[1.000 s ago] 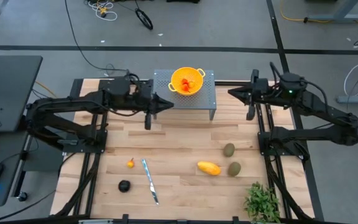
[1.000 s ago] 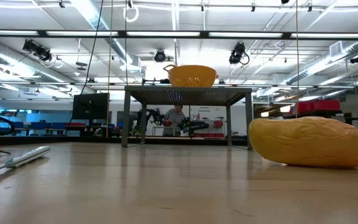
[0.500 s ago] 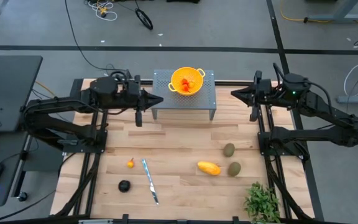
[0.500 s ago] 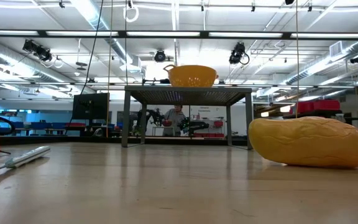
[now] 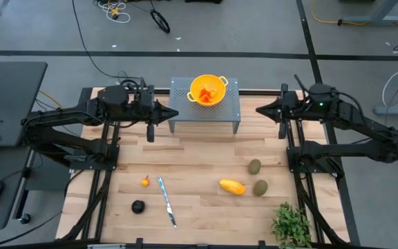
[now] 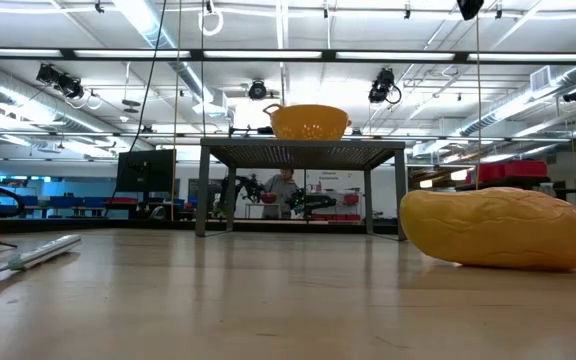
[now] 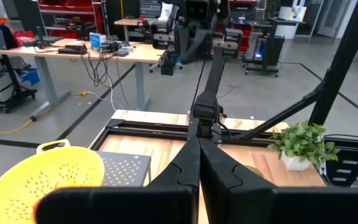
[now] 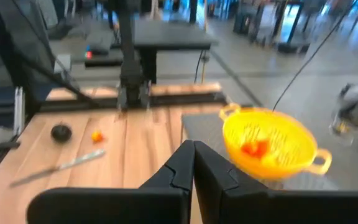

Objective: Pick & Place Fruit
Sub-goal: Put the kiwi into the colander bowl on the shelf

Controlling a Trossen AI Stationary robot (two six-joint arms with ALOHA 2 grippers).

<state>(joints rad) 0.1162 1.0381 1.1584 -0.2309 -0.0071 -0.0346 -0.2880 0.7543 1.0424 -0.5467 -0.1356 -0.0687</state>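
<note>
A yellow colander [image 5: 208, 90] holding tiny orange-red fruit [image 8: 252, 148] stands on a grey perforated stand [image 5: 204, 108] at the table's far middle. On the wooden table lie a small orange piece [image 5: 145, 182], a dark round fruit [image 5: 138, 206], a yellow-orange oblong [image 5: 232, 187] and two olive-green ovals [image 5: 254, 166] [image 5: 260, 187]. My left gripper [image 5: 178, 114] hovers shut to the left of the stand, high above the table. My right gripper [image 5: 258, 109] hovers shut to the stand's right. Neither holds anything.
A slim silver knife [image 5: 166, 200] lies between the dark fruit and the oblong. A leafy green plant [image 5: 292, 225] stands at the near right corner. Bare wood lies between the stand and the fruit.
My left gripper has drawn back from the stand toward the table's left edge, staying shut and nearly level. The fruit and the colander have not moved.
</note>
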